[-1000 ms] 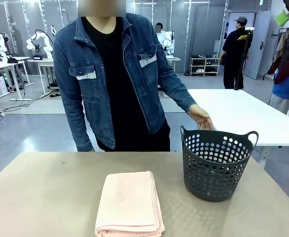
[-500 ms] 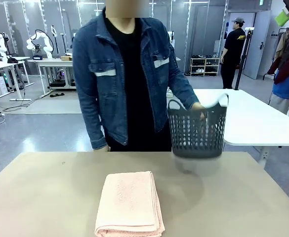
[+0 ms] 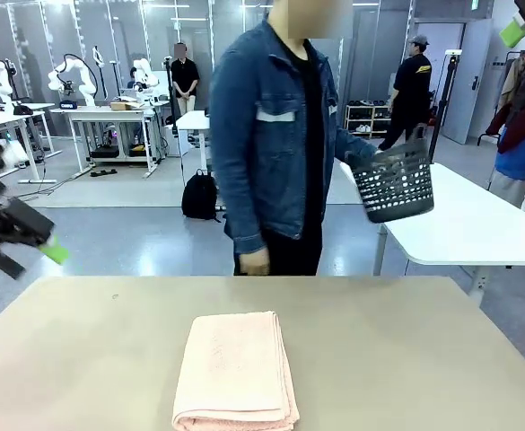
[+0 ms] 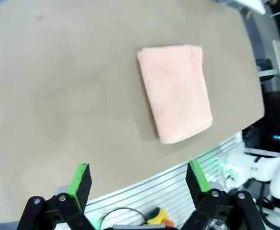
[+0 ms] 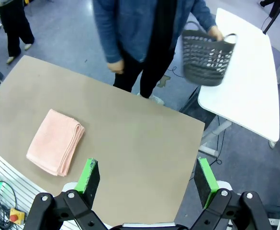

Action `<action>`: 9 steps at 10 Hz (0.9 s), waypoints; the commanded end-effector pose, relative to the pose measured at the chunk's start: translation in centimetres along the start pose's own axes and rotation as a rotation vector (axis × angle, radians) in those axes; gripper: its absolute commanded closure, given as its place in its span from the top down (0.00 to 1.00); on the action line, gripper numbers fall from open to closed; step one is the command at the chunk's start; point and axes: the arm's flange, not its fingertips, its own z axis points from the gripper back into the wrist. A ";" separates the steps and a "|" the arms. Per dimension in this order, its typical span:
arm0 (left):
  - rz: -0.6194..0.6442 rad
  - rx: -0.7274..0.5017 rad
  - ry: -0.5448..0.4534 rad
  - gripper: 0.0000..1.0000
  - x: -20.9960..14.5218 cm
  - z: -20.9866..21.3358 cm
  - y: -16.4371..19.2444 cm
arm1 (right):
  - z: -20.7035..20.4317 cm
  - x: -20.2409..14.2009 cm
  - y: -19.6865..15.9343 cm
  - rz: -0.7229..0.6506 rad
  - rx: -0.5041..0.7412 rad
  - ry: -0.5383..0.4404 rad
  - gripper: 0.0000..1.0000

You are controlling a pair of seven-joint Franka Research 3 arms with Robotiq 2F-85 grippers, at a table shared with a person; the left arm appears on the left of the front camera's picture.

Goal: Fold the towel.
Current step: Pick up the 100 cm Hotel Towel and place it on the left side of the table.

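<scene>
On table: folded towel point(image 3: 235, 368) | beyond: person carrying basket point(image 3: 394, 182)

No legible text — no labels, brands, numbers or signs readable anywhere.

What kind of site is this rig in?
Looks like a robotics lab or data-collection hall: rows of white tables carrying other robot arms, a grey open floor, and people standing around. Here a folded towel lies on the table.
</scene>
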 end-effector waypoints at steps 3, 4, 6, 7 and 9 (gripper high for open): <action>0.078 -0.187 0.056 1.00 -0.1 -11.0 0.5 | 0.1 0.1 -0.1 -0.003 0.003 0.001 1.00; 0.054 -0.279 0.109 1.00 0.1 -13.1 0.2 | 0.1 0.1 -0.1 -0.003 0.003 0.001 1.00; 0.123 -0.280 0.158 1.00 0.2 -18.3 0.3 | 0.1 0.1 -0.1 -0.003 0.003 0.001 1.00; 0.127 -0.322 0.155 1.00 0.0 -20.8 0.4 | 0.1 0.1 -0.1 -0.003 0.003 0.001 1.00; 0.120 -0.356 0.154 1.00 -0.2 -23.3 0.3 | 0.1 0.1 -0.1 -0.003 0.003 0.001 1.00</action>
